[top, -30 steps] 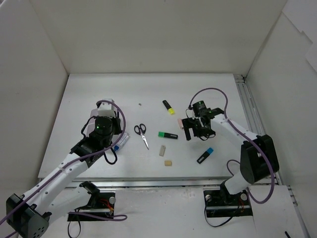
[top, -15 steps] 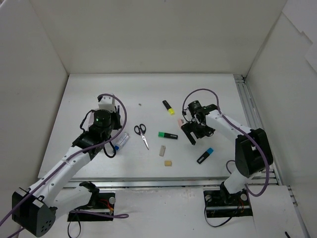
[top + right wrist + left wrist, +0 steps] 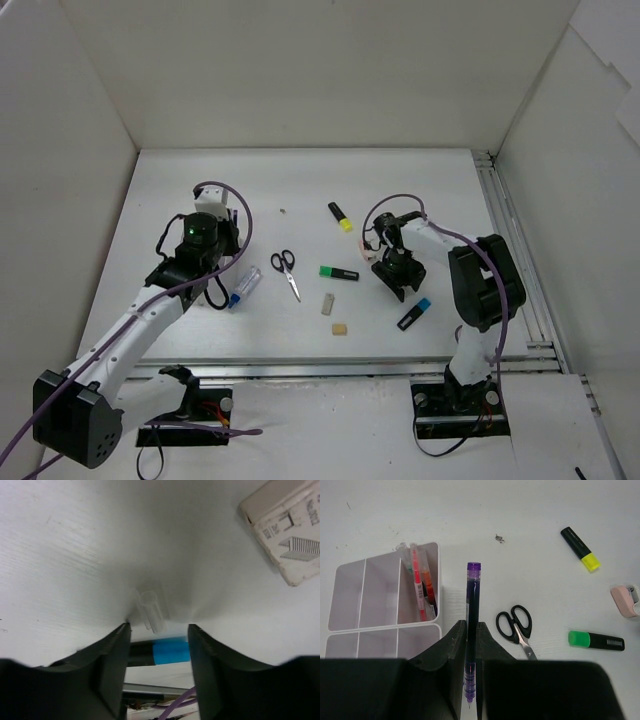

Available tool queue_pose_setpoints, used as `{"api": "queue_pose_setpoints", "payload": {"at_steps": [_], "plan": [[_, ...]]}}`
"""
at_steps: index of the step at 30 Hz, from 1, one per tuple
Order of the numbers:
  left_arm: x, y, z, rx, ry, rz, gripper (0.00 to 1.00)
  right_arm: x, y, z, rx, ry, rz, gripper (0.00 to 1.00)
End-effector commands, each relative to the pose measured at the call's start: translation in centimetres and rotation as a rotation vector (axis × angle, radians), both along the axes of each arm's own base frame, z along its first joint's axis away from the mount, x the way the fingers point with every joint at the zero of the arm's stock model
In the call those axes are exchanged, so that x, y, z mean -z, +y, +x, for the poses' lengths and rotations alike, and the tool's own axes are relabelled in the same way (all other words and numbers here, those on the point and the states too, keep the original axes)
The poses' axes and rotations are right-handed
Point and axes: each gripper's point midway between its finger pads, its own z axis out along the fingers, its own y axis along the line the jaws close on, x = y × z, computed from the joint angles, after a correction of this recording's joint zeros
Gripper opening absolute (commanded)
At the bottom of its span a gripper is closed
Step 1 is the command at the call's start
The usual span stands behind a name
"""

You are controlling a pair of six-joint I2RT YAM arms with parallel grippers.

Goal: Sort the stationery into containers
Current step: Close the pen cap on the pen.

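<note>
On the left of the table: the left pincer is clenched on a dark pen with a purple cap. The pen stands upright between the two fingers, cap end up.
Box: the white box with dividers sits just left of the held pen. From above, the left arm hides it.
Inside the box: the right compartment holds thin pens in orange, red and green.
Scissors: black handles, lying flat to the right of the held pen, blades closed and pointing to the near edge.
Green highlighter: it lies right of the scissors, green end toward them.
Yellow highlighter: it lies farther back, apart from the others.
Correction tape: pink, cut by the right edge of the left wrist view.
Right pincer: closing, fingers partly open and low over the table, grasping nothing.
Clear tube: small, it lies on the table in the gap just ahead of the right fingertips.
Blue highlighter: it lies just beside the right pincer, on the near side.
Printed beige block: it lies apart from the fingers; I cannot tell which eraser it is.
Erasers: a long one and a small one lie between the scissors and the blue highlighter, not touching.
</note>
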Motion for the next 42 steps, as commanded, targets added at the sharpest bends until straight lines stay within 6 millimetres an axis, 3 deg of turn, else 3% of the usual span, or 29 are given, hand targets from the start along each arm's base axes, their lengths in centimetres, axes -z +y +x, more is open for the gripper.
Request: {"api": "queue_pose_setpoints", "payload": {"at_steps": [1,3,7,10,11,13,18,19,21,22,26,28,31,33,37,42], "plan": [[-4.5,-0.6,1.6,0.018,-0.119,-0.048,0.0,-0.6,0.5,0.3,-0.032,0.024,0.034,0.43],[-4.3,-0.7,1.8,0.017,-0.112,-0.043,0.0,-0.3,0.8,0.3,-0.036,0.04,0.041,0.33],[-4.1,-0.7,1.9,0.021,-0.105,-0.037,0.0,-0.4,1.5,0.5,-0.047,0.018,0.098,0.32],[-4.1,-0.5,2.2,0.016,-0.106,-0.035,0.0,-0.5,1.9,0.6,-0.048,-0.003,0.124,0.21],[-4.1,-0.6,2.2,0.019,-0.105,-0.035,0.0,-0.5,2.0,0.7,-0.05,-0.014,0.128,0.11],[-4.1,-0.6,2.1,0.024,-0.107,-0.036,0.0,-0.5,2.0,0.8,-0.048,-0.025,0.134,0.0],[-4.6,-1.3,1.6,0.059,-0.118,-0.07,0.0,-2.3,2.4,2.4,-0.042,-0.152,0.148,0.0],[-5.4,-1.7,1.7,0.079,-0.147,-0.092,0.0,-3.6,2.9,2.9,-0.045,-0.211,0.176,0.0],[-6.4,-3.1,1.2,0.152,-0.173,-0.143,0.0,-4.9,4.7,3.7,-0.087,-0.309,0.233,0.0],[-6.8,-3.6,1.0,0.169,-0.181,-0.175,0.0,-6.8,5.4,4.1,-0.098,-0.382,0.279,0.0],[-9.6,-5.3,0.2,0.258,-0.256,-0.295,0.0,-11.2,10.6,4.4,-0.21,-0.59,0.495,0.0],[-11.6,-6.2,-0.4,0.309,-0.311,-0.35,0.0,-13.1,12.0,3.8,-0.25,-0.665,0.567,0.0],[-13.9,-6.9,-1.3,0.351,-0.371,-0.455,0.0,-17.0,16.2,3.7,-0.311,-0.832,0.777,0.0],[-15.2,-7.1,-1.9,0.356,-0.393,-0.527,0.0,-18.9,18.5,2.2,-0.351,-0.866,0.915,0.0],[-17.5,-7.1,-2.9,0.376,-0.479,-0.653,0.0,-20.7,21.6,0.8,-0.355,-0.93,1.074,0.0],[-19.1,-8.9,-4.7,0.451,-0.549,-0.794,0.0,-22.3,25.1,-0.6,-0.38,-0.959,1.213,0.0]]}}
